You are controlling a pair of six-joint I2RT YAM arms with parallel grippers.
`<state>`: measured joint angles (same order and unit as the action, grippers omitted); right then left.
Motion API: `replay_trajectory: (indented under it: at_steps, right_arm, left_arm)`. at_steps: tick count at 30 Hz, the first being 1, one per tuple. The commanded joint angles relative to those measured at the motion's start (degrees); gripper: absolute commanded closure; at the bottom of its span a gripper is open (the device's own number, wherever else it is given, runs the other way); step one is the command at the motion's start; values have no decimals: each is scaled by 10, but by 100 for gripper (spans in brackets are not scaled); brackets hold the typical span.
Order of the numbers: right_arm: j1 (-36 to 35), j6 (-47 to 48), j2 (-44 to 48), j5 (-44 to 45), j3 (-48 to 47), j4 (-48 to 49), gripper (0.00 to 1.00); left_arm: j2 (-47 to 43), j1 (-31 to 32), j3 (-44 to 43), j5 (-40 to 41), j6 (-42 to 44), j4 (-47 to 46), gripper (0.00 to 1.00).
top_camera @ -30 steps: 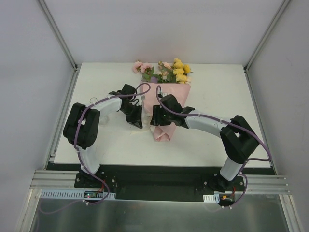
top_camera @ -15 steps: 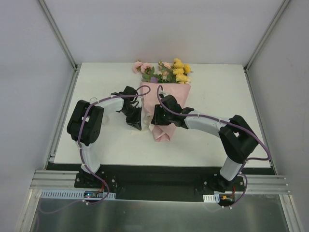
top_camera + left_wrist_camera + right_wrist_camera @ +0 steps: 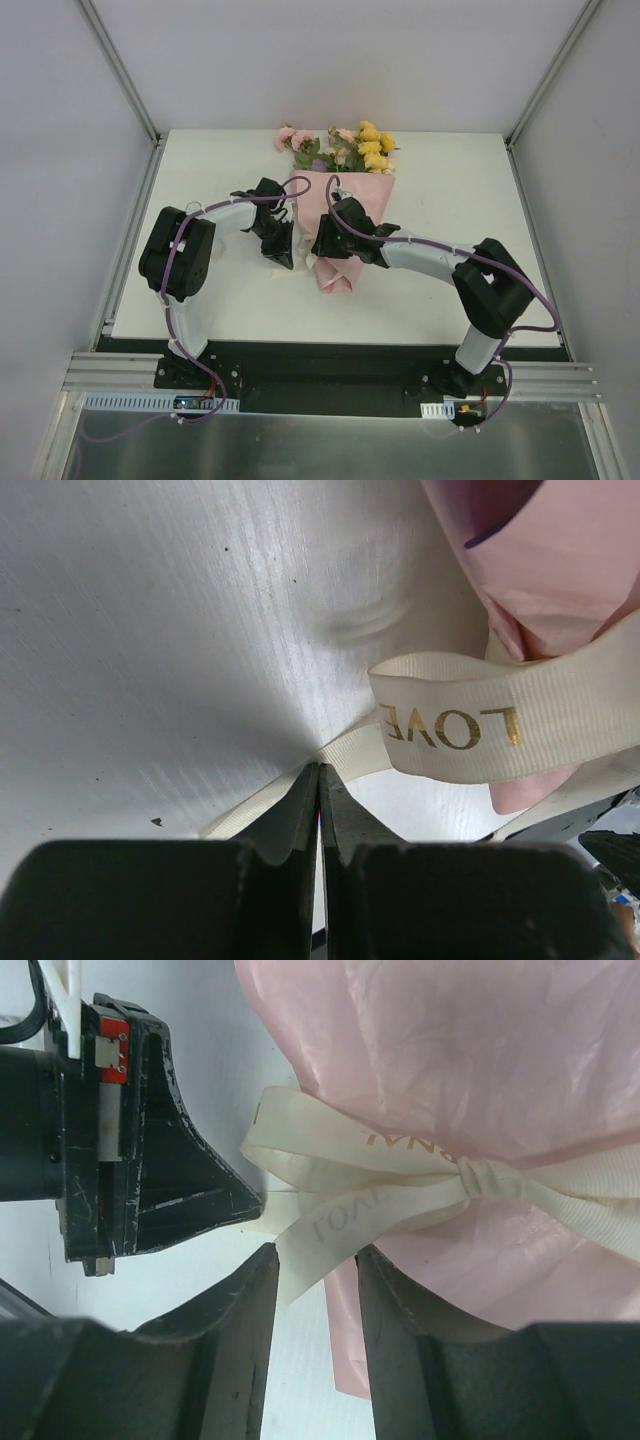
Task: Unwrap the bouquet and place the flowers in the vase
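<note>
Bouquet (image 3: 345, 195) lies mid-frame in our overhead view, blooms toward the top. We see the left gripper (image 3: 318, 780) clenched on a ribbon tail (image 3: 352, 750), the right gripper (image 3: 315, 1260) parted astride another. A tug now may drag the whole bundle, or cinch the knot (image 3: 470, 1172) tighter instead of loosening it.

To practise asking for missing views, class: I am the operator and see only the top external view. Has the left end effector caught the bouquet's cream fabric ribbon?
Observer: Yes; the left wrist view shows the left end effector shut on one tail of the cream fabric ribbon.
Operator: And the right end effector?
Observer: Open, in the right wrist view, with another ribbon tail between its fingers.
Operator: Is the ribbon untied?
Observer: No, its knot is tied against the pink paper wrap.
</note>
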<state>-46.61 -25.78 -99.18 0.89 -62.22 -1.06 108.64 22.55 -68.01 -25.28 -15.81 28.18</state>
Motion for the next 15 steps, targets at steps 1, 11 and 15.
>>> replay_trajectory:
  at_steps: [1, 11, 15]
  right_arm:
    - [-6, -15, -5, 24, 0, 18, 60]
    - [-12, -13, -22, 32, -12, 13, 59]
    - [-13, -16, -22, 44, -7, 13, 63]
  left_arm:
    - [10, 4, -13, 26, -2, 4, 100]
    - [23, 9, -15, 43, -10, 9, 100]
    - [25, 10, -16, 49, -11, 11, 100]
